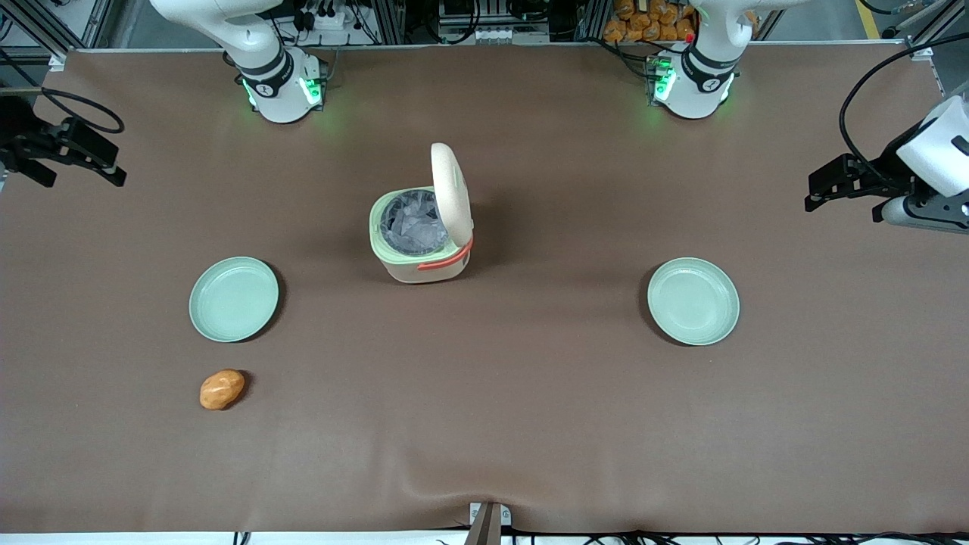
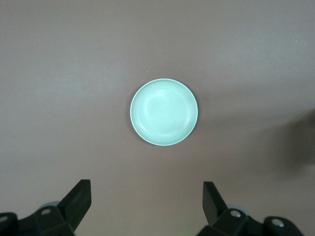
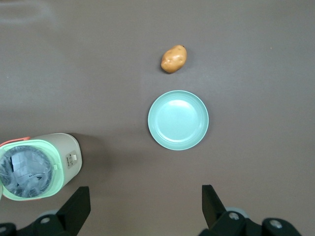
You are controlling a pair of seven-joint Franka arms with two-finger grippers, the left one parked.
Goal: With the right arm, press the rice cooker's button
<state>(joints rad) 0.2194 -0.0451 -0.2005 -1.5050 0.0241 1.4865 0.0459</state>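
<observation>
The rice cooker (image 1: pixel 420 235) stands mid-table with its cream lid (image 1: pixel 451 193) hinged up, showing the grey plastic lining and pale green rim; the coral handle lies at its front. It also shows in the right wrist view (image 3: pixel 37 164), with a small button panel (image 3: pixel 72 160) on its side wall. My right gripper (image 1: pixel 113 170) hangs high above the working arm's end of the table, well away from the cooker. In the right wrist view the gripper (image 3: pixel 146 194) is open and empty over brown cloth.
A mint-green plate (image 1: pixel 234 299) lies nearer the front camera than my gripper, with a potato (image 1: pixel 222 388) nearer still; both show in the right wrist view, plate (image 3: pixel 178 119) and potato (image 3: pixel 173 58). A second plate (image 1: pixel 693 300) lies toward the parked arm's end.
</observation>
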